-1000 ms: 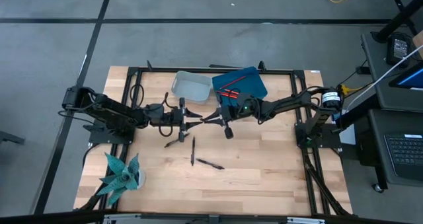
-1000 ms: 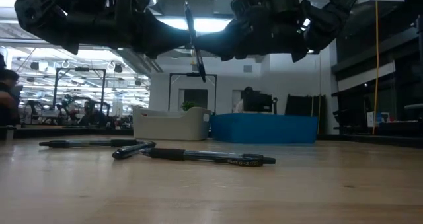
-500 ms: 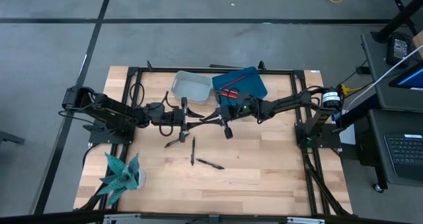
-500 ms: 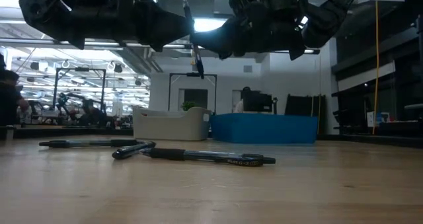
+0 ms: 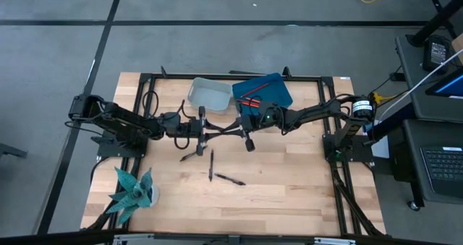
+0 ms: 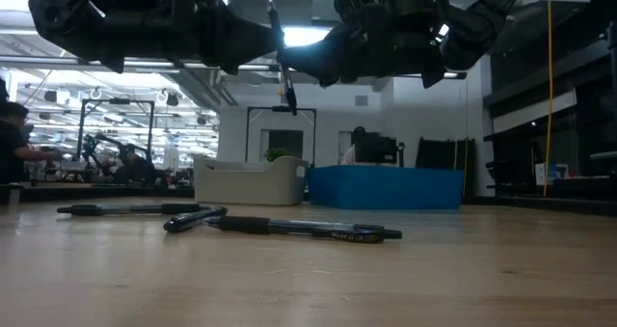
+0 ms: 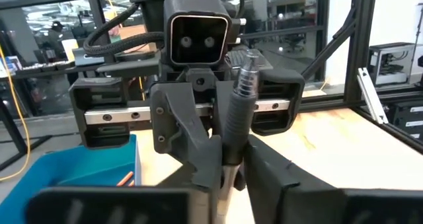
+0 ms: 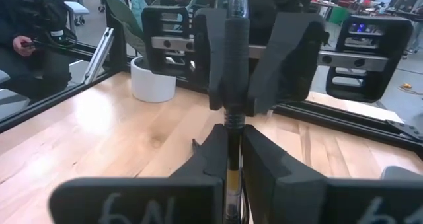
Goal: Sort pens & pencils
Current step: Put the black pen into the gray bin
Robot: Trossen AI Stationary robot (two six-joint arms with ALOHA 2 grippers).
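While three pens (image 6: pixel 289 228) lie loose on the tabletop (image 5: pixel 289 180), the left gripper (image 5: pixel 205 129) and the right gripper (image 5: pixel 226 129) meet nose to nose above it, both clamped on one upright pen (image 6: pixel 281 62). Behind them sit a pale bin (image 5: pixel 210 93) and a blue bin (image 5: pixel 271 93); red pencils (image 5: pixel 251 97) lie in the blue one.
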